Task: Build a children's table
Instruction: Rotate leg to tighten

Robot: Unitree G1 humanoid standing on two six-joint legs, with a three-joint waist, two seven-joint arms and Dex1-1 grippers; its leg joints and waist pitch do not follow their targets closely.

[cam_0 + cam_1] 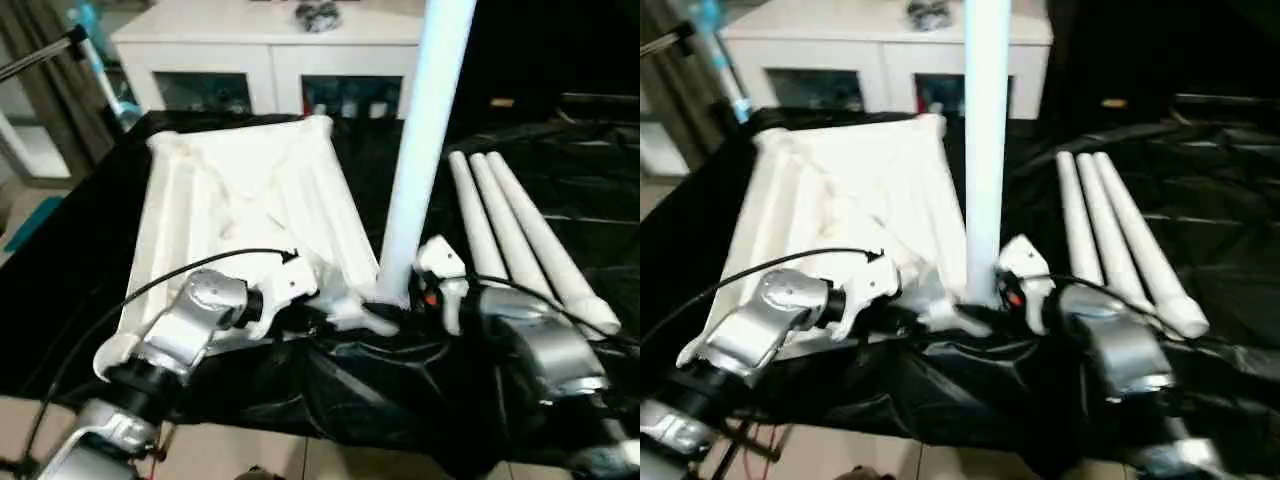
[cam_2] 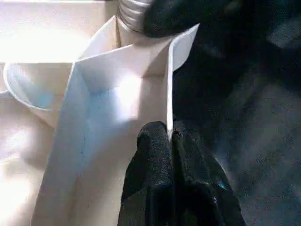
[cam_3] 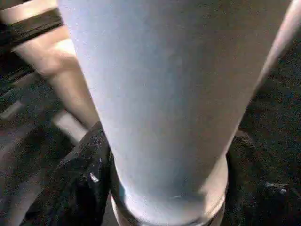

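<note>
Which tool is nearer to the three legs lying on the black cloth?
The right tool: it holds the upright leg just beside the three lying legs. The left tool grips the tabletop edge, farther away.

The tabletop (image 1: 250, 200) lay underside up on the table (image 1: 560, 160). One leg (image 1: 425, 140) stood upright in the tabletop's near right corner socket (image 1: 375, 305). Three more legs (image 1: 515, 235) lay side by side to the right of the tabletop. A cabinet (image 1: 270, 60) stood behind it. The left tool (image 2: 171, 155) sat at the tabletop's near edge, the right tool (image 1: 425, 290) just right of the standing leg.
</note>
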